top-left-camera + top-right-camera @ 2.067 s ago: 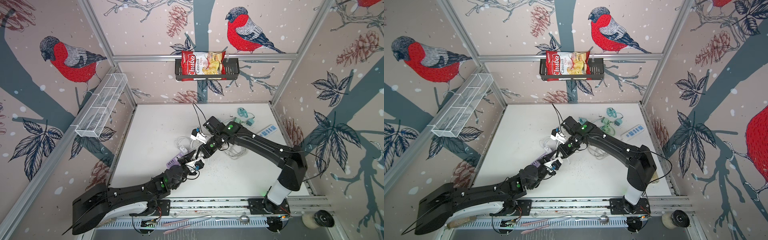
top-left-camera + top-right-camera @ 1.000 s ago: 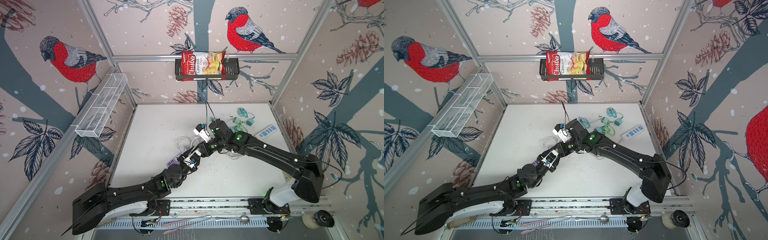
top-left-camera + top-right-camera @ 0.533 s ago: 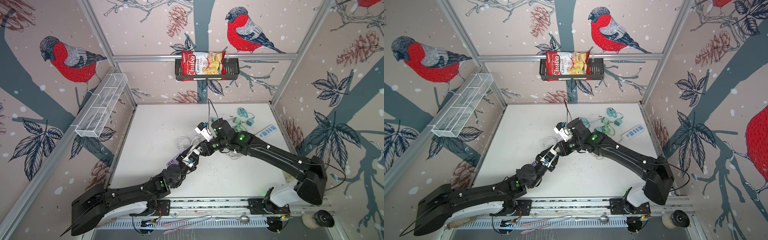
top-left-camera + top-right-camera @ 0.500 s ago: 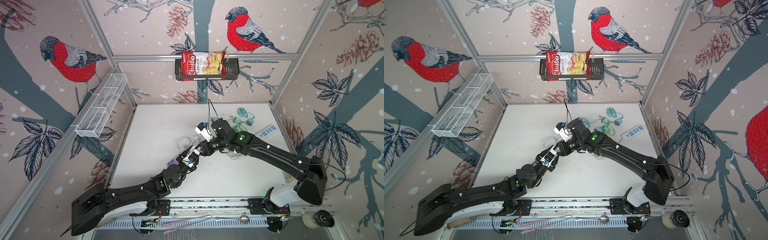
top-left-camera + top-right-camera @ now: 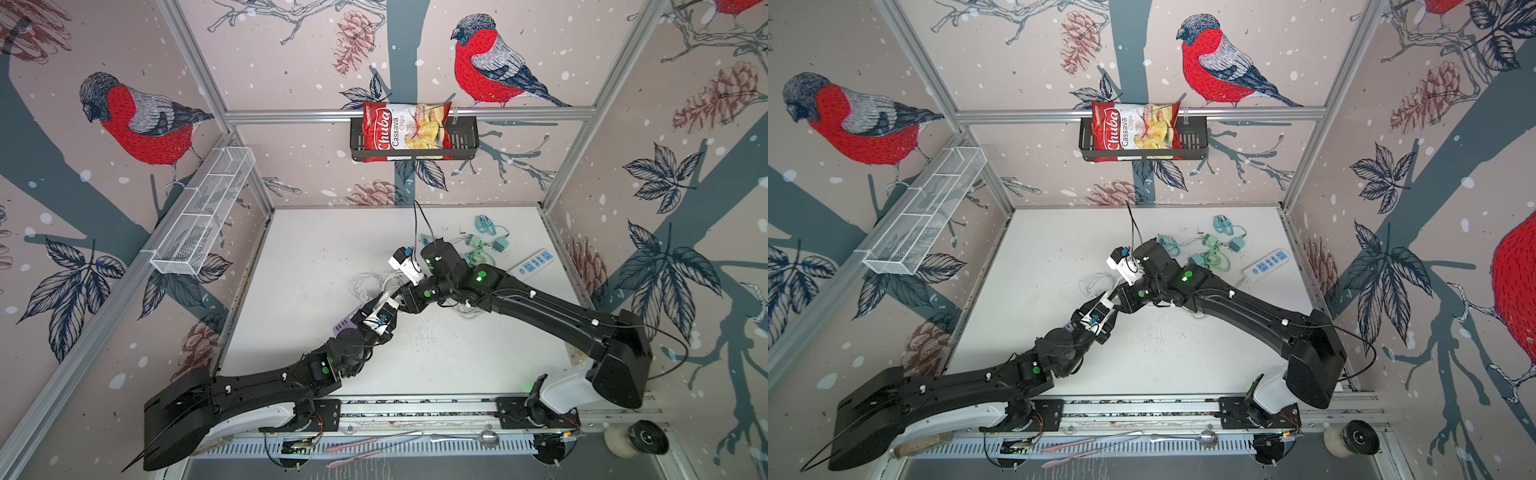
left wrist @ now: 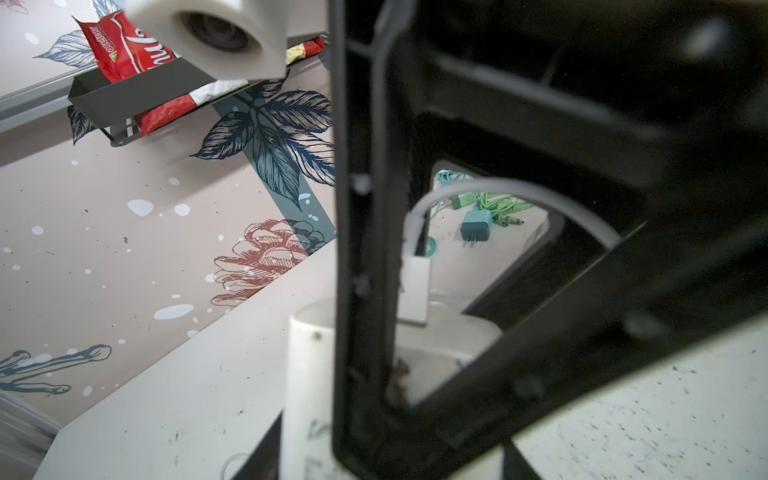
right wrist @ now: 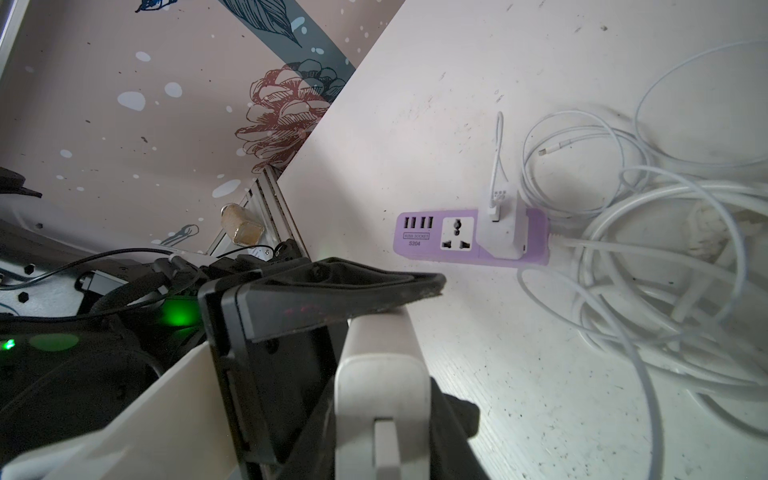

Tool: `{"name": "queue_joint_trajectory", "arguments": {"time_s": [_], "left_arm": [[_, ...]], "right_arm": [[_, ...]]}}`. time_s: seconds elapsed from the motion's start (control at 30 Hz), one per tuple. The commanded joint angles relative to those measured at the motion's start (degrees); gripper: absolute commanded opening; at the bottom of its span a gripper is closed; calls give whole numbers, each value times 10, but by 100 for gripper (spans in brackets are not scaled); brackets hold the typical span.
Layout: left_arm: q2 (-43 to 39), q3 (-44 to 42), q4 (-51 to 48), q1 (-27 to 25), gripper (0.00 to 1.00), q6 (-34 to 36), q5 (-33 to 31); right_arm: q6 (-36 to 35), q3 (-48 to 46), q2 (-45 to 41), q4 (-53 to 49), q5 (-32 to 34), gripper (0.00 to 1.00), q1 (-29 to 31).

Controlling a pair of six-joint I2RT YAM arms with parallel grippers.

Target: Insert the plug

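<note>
A white plug [image 7: 380, 399], a charger block with a white cable, hangs above the table's middle in both top views [image 5: 387, 297] [image 5: 1106, 300]. My left gripper [image 5: 383, 303] is shut on it from the front left. My right gripper [image 7: 380, 415] is shut on the same block from the right, and its black fingers [image 6: 361, 249] cross the left wrist view. A purple power strip [image 7: 469, 232] lies flat below and to the left [image 5: 347, 324]. One universal socket on it is free, and another white adapter [image 7: 503, 232] sits in the one beside it.
A tangle of white cable [image 7: 644, 257] lies beside the purple strip. Teal chargers and cords [image 5: 482, 245] and a white-and-blue power strip [image 5: 537, 262] lie at the back right. A chips bag [image 5: 405, 131] sits in a black wall basket. A wire shelf [image 5: 203, 216] hangs on the left wall.
My right gripper's jaws have closed onto the plug that the left gripper holds. Both arms have barely shifted over the last second.
</note>
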Motion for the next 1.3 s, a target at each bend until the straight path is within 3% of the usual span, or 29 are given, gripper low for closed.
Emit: {"name": "queue_joint_trajectory", "arguments": {"time_s": [0.0,0.07,0.17,0.3,0.5,0.73,0.83,1.03,1.27], "left_arm": [[-8,3,53,1,13,-2,-3],[-18,0,55,1,41,-9,-3],[-44,5,18,1,63,-25,-7],[-90,25,-78,1,76,-46,-17],[-176,3,-143,17,79,-99,-90],[-210,45,-348,146,70,-327,-151],[-191,71,-435,207,68,-427,-123],[-134,68,-492,301,68,-565,-15],[-75,35,-433,319,64,-606,19]], "right_arm": [[4,-3,3,-8,3,5,2],[4,-1,1,-12,15,0,2],[0,14,-3,-34,62,0,-5],[4,31,-11,-56,134,0,-33],[4,22,-20,-44,176,0,-81],[-20,-14,-16,-35,142,0,-89],[-43,-43,-18,-27,118,0,-84],[-95,-58,-17,-28,114,0,-72],[-87,-49,-9,-33,87,0,-71]]}}
